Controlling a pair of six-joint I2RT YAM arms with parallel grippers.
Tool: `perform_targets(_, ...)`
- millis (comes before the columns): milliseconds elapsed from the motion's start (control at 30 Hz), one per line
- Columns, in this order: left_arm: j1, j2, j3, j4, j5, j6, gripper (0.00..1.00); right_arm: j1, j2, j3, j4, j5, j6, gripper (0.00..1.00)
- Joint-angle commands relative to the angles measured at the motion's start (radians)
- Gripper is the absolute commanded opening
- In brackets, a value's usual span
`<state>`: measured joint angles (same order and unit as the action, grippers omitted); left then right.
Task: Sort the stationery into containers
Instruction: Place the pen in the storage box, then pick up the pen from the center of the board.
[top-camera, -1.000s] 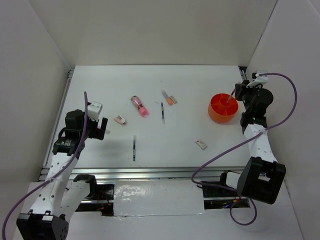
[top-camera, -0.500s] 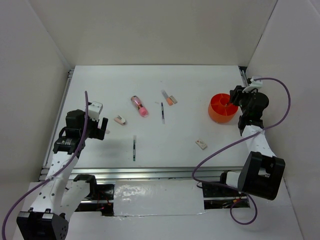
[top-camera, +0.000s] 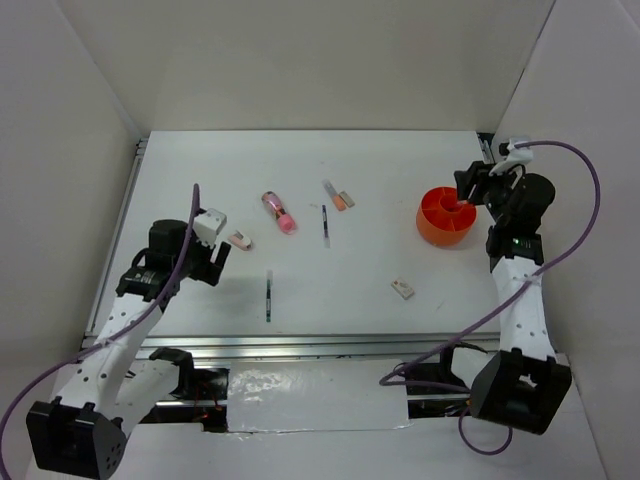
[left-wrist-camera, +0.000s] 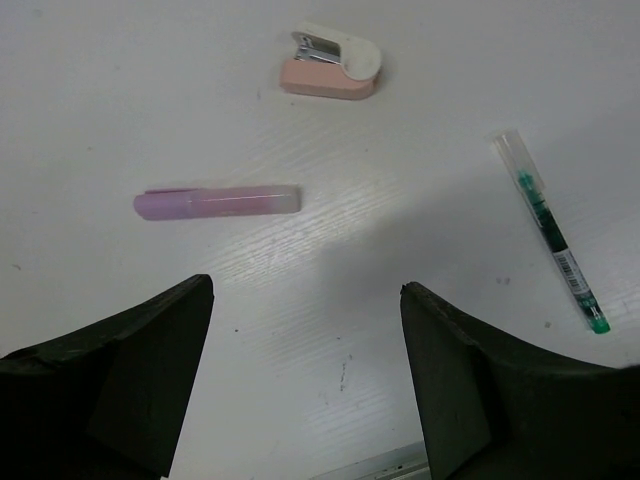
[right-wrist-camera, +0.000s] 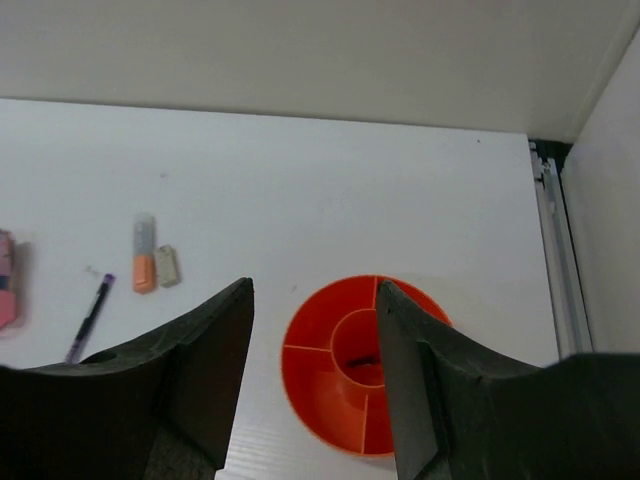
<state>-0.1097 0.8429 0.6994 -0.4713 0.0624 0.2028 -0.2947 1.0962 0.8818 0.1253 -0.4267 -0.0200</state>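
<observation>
Left gripper (left-wrist-camera: 305, 292), fingers released and empty, hangs just short of the lilac pen (left-wrist-camera: 218, 203), which lies on the counter (left-wrist-camera: 100, 80) along their closing line. Recommended: turn the wrist across the pen, descend over its middle, then clench. Beyond, right gripper (right-wrist-camera: 312, 290), fingers parted and empty, hovers above the orange tub (right-wrist-camera: 305, 375).

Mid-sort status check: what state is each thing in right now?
Orange tub: upright, small dark item in its centre ring.
Right tool: open, empty, over that tub.
Left tool: open, empty, over the table.
Lilac pen: lying flat, unsorted.
Green pen: lying flat, unsorted.
Pink-white block: on the table, unsorted.
Pink tube: lying flat, unsorted.
</observation>
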Motion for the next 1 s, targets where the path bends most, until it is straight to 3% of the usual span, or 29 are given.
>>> perform_targets(0,-0.057,0.047,0.041,0.005,-0.004,0.006,0.87,0.023,-0.090,0.051,-0.154,-0.090,-0.029,0.59)
perform_targets(233,-0.223,0.149,0.081,-0.006,-0.030,-0.038,0.83,0.077,-0.213,0.002,-0.294,-0.089,-0.093,0.59)
perform_targets(533,-0.386,0.345,0.210,0.031,-0.056,-0.161,0.86,0.098,-0.208,-0.003,-0.401,-0.073,-0.104,0.59)
perform_targets(667,-0.476,0.484,0.423,0.043,-0.121,-0.267,0.88,0.108,-0.209,-0.017,-0.412,-0.058,-0.097,0.59)
perform_targets(733,-0.524,0.586,0.498,0.060,-0.254,-0.386,0.87,0.112,-0.210,-0.023,-0.411,-0.052,-0.095,0.59)
perform_targets(833,-0.597,0.768,0.729,-0.002,-0.392,-0.508,0.88,0.117,-0.210,-0.033,-0.412,-0.037,-0.084,0.59)
perform_targets(967,-0.620,1.036,1.006,-0.145,-0.430,-0.611,0.75,0.120,-0.211,-0.038,-0.412,-0.026,-0.067,0.59)
